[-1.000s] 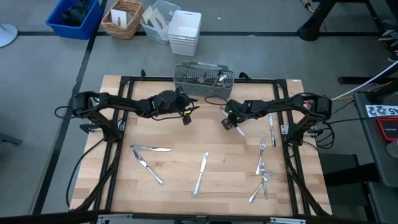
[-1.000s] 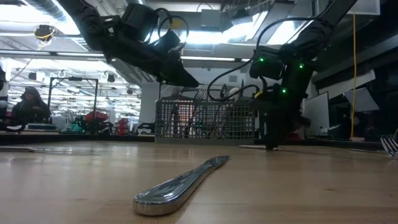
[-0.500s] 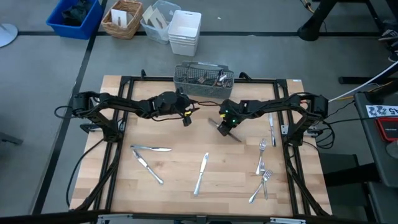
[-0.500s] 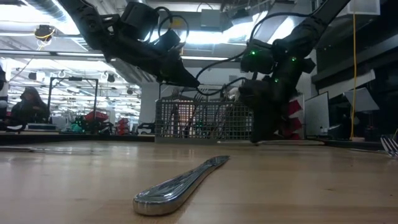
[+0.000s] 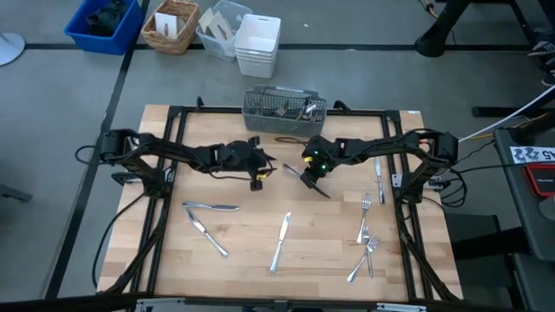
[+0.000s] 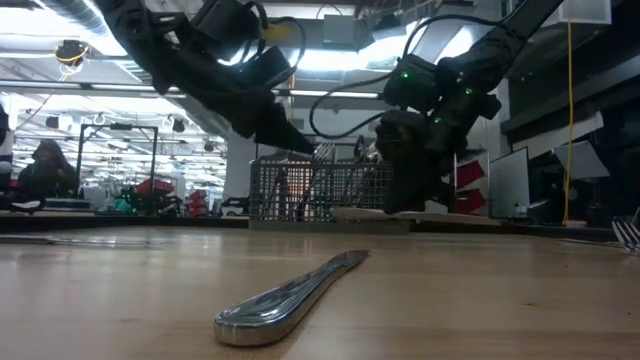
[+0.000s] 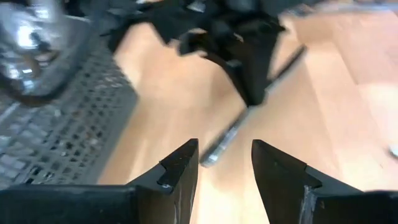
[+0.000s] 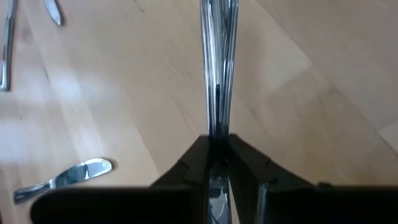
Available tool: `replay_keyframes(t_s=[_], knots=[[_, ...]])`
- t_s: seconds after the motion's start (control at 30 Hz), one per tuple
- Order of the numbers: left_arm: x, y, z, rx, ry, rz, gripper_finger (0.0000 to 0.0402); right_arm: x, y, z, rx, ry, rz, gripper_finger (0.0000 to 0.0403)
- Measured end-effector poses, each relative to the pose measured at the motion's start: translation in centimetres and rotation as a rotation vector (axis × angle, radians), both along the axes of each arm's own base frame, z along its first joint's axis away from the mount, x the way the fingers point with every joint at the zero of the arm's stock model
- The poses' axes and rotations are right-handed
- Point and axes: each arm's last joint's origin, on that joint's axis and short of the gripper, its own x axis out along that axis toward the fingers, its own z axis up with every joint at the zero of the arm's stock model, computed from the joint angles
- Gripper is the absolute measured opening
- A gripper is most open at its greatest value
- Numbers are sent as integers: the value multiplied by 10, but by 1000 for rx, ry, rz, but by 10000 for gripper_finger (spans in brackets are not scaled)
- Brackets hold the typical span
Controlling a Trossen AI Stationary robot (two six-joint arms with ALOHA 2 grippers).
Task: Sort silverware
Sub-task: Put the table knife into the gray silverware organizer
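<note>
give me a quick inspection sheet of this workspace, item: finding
surface: wooden table, bare wood between pieces
job's things: knives and forks loose on the near half; more silverware standing in the mesh caddy
clutter: nothing seen on the table
grippers: right pincer shut on a knife, lifted off the wood; left pincer open, empty, beside it
cables: black leads along both arms
surroundings: bins and a basket on the floor beyond the table
</note>
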Motion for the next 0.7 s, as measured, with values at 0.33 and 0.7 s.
replay_keyframes(t_s=[0.33,0.7], knots=[[2,-20,-1,211,54,-181,141,8,1,8,82,-118,39,48],[5,-28,3,359,35,-274,141,17,1,19,191,-258,62,48]])
